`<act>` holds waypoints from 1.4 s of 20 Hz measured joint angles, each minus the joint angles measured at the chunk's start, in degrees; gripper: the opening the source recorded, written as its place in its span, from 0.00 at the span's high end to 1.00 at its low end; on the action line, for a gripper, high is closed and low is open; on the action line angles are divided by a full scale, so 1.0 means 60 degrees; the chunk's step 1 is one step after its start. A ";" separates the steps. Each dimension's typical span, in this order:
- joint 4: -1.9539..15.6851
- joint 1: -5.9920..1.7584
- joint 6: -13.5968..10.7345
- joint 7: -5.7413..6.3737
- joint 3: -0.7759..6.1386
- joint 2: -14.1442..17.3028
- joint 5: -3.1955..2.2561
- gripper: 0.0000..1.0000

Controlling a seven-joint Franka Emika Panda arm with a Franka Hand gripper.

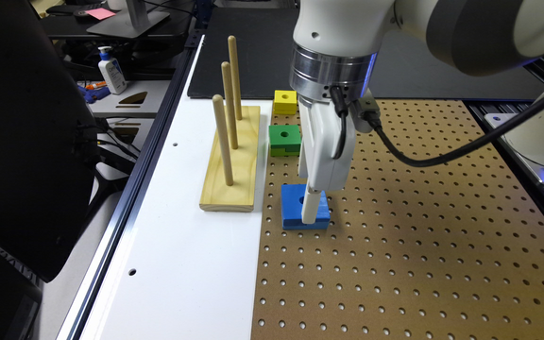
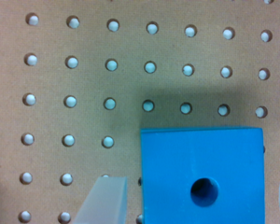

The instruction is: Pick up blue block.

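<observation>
Brown perforated pegboard (image 1: 418, 236) covers most of the table, with a white panel (image 1: 182, 264) along the exterior view's left. On the pegboard lies the flat square bright-blue block (image 1: 295, 208) with a round centre hole. The white tool (image 1: 310, 210) hangs directly over it, its fingers (image 2: 105, 200) spread open on either side of the block, gripping nothing. Beyond it sit a smaller green block (image 1: 284, 140) and a small yellow block (image 1: 285, 102), beside a pale wooden base with three upright pegs (image 1: 230, 156).
</observation>
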 joint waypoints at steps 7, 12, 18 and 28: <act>0.0027 0.0000 0.0382 0.0000 -0.0022 0.0566 -0.0047 0.00; 0.0216 0.0005 0.0555 -0.0001 -0.0053 0.0876 -0.0078 0.00; 0.0227 0.0009 0.0555 -0.0001 -0.0054 0.0888 -0.0078 1.00; 0.0222 0.0009 0.0529 -0.0001 -0.0055 0.0872 -0.0078 1.00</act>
